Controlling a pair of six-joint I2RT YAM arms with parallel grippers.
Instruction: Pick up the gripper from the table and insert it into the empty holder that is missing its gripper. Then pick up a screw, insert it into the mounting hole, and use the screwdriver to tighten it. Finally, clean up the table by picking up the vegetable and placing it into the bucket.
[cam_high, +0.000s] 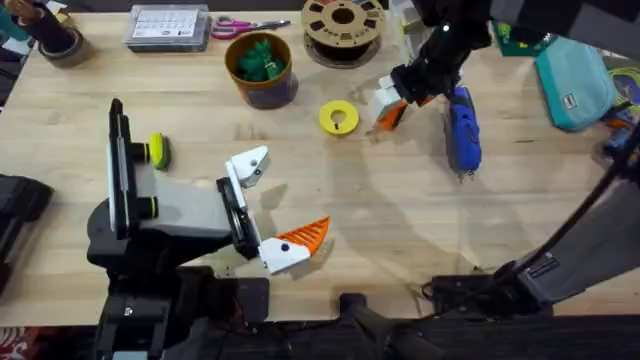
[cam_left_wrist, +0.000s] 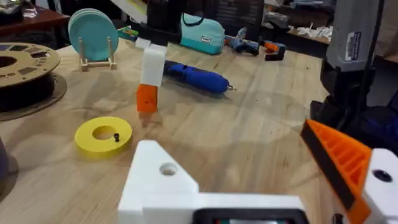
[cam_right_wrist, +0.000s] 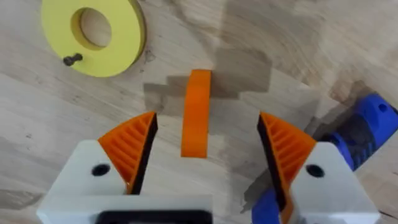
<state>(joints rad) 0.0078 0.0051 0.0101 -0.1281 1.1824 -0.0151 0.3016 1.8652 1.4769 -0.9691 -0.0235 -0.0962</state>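
Observation:
The small orange gripper (cam_right_wrist: 196, 112) lies on the table (cam_high: 400, 220), directly between the spread orange pads of my right gripper (cam_right_wrist: 208, 149), which hangs open just above it. To one side lies the blue screwdriver (cam_high: 462, 130); to the other sits a yellow ring (cam_right_wrist: 93, 28) carrying a dark screw (cam_right_wrist: 71, 60). My left gripper (cam_high: 280, 200) is open near the front of the table. One of its fingers is the bare white holder (cam_left_wrist: 158, 180) with an open mounting hole, and the other has an orange tip (cam_left_wrist: 339, 155). A green vegetable (cam_high: 260, 58) sits inside the bucket (cam_high: 262, 88).
At the back of the table are a brown filament spool (cam_high: 343, 25), scissors (cam_high: 240, 26) and a grey box (cam_high: 167, 27). A teal pouch (cam_high: 575, 80) lies at the back right. Teal plates (cam_left_wrist: 93, 34) stand in a rack. Bare wood lies between the two arms.

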